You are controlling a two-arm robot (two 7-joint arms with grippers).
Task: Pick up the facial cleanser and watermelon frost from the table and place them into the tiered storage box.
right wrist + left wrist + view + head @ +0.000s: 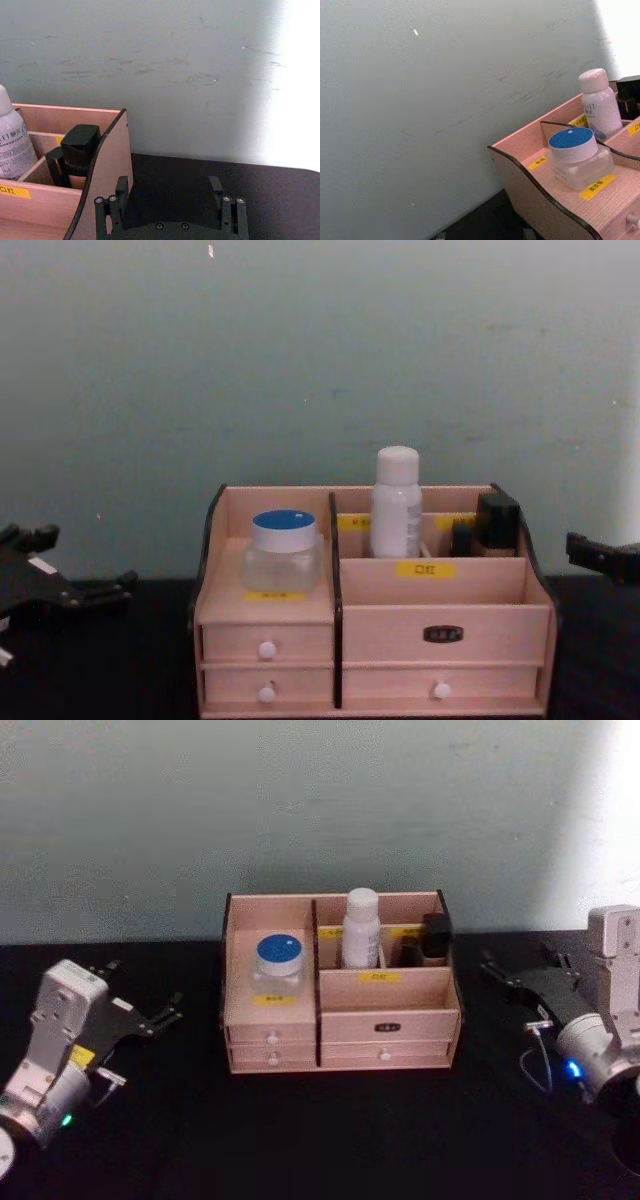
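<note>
Found box (420,1000) at centre of black table (320,1140), w/ both small containers inside it, so task judged as done or nearly. Saw jar (279,960) w/ blue lid upright on top of left tier, above the two small drawers. Saw white bottle (360,930) upright in a rear compartment, just right of the middle divider, w/ a black item (435,935) in next compartment, near right side wall. Could not tell which one was cleanser and which was frost. Noted L gripper (145,988) low over table, well apart from box on left side, fingers spread, nothing between. Noted R gripper (522,965) on right side, also apart from box, fingers (120,192) spread and empty. Judged jar as clear, thick-walled, prob. stiff and a bit heavy for its size, smooth and maybe slippery; best taken across body under the lid, not by lid alone. Judged bottle as light plastic, tall and narrow, easy to tip; best pinched at mid-body or just below cap, approx. from above, because of compartment walls close around.
</note>
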